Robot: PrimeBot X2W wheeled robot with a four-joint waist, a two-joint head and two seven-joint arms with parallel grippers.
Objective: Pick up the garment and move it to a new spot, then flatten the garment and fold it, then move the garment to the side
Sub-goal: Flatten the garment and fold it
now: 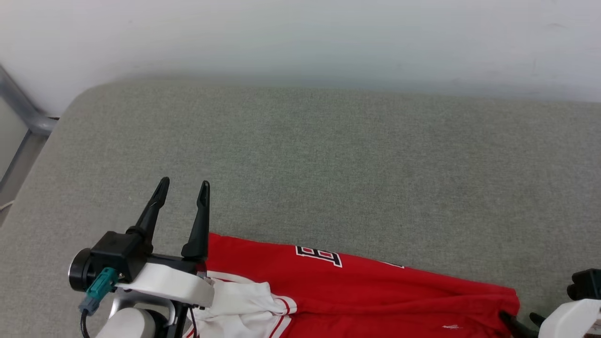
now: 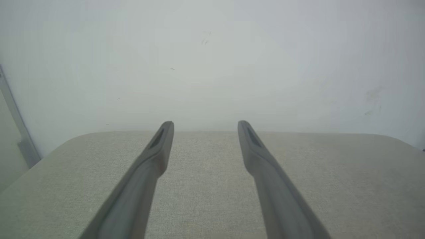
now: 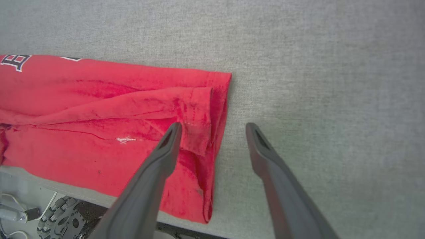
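- The garment lies along the near edge of the table, with its long axis running left to right. It is doubled over and creased, and its near side seems to reach the very lip, above the robot's base.
- The right gripper hangs at the garment's right end, jaws wide and empty. One finger is over the red hem and the other over bare table just to its right.
- The left gripper sits at the left end, beside the white sleeve, jaws apart and holding nothing. Its fingers point away, with the tips over bare table past the cloth's far-left corner.
- Each arm is nearest its own end. The right looks better placed for a pinch, while the left would likely have to draw nearer and lower to catch the cloth.
- Beyond the garment, bare table stretches far and right, giving plenty of room to carry and spread it.
- The table's left edge curves off close by the left gripper, with a metal rail past it.
- The wall closes the far side.
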